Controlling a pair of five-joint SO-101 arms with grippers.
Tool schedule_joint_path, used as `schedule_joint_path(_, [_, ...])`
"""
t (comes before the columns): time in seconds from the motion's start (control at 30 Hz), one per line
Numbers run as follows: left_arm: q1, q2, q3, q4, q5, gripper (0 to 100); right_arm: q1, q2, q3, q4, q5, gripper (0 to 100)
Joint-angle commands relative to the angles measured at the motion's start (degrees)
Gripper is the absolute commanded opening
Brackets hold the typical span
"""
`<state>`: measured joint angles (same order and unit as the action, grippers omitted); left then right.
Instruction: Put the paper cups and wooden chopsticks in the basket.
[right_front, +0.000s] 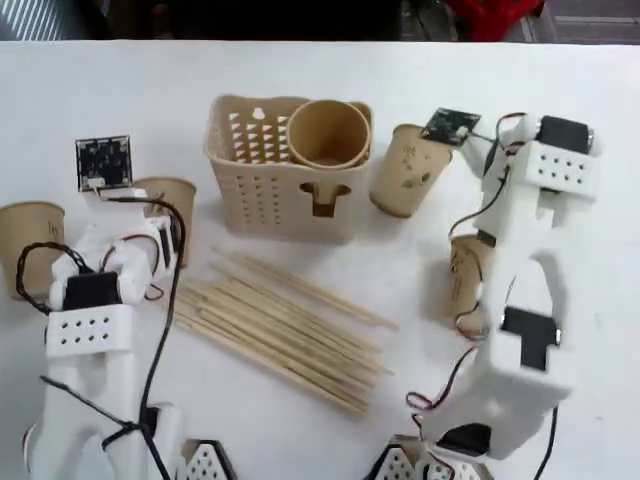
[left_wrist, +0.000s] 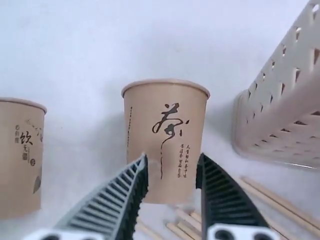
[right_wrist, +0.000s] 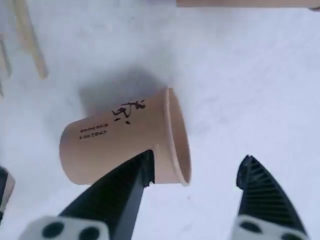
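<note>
Paper cup (right_front: 178, 195), upright at the frame's left, before my left fingers (left_wrist: 141, 170), released; second cup (right_front: 465, 275), sideways on the surface (right_front: 560, 90) right of centre, under my right fingers (right_wrist: 145, 167), likewise spread.

This looks like a robotics lab bench: a plain white surface (right_front: 300, 70) carries a left arm (right_front: 92, 330) and right arm (right_front: 527, 345) with loose black wiring (right_front: 160, 330) and bare circuit boards (right_front: 103, 160).

Chopsticks (right_front: 285, 325) block the table (right_front: 560, 60) before the basket (right_front: 255, 190).
</note>
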<state>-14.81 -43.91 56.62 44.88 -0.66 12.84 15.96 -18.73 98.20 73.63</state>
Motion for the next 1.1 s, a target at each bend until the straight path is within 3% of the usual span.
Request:
schedule_joint_path(0.0, [-0.40, -1.27, -0.26, -1.23, 0.44, 17, 2.07, 5.49, -9.05, 0.31, 2.29, 27.2])
schedule_joint_path(0.33, [-0.40, -1.27, -0.26, -1.23, 0.44, 17, 2.51, 12.62, -10.46, 0.40, 5.01, 26.9])
schedule_joint_path(0.8, [-0.40, -1.36, -0.26, -1.23, 0.44, 17, 1.89, -4.62, 4.22, 0.48, 5.10, 26.9])
schedule_joint_path(1.07, [-0.40, -1.45, -0.26, -1.23, 0.44, 17, -0.31, 4.35, 1.85, 0.31, 5.10, 26.9])
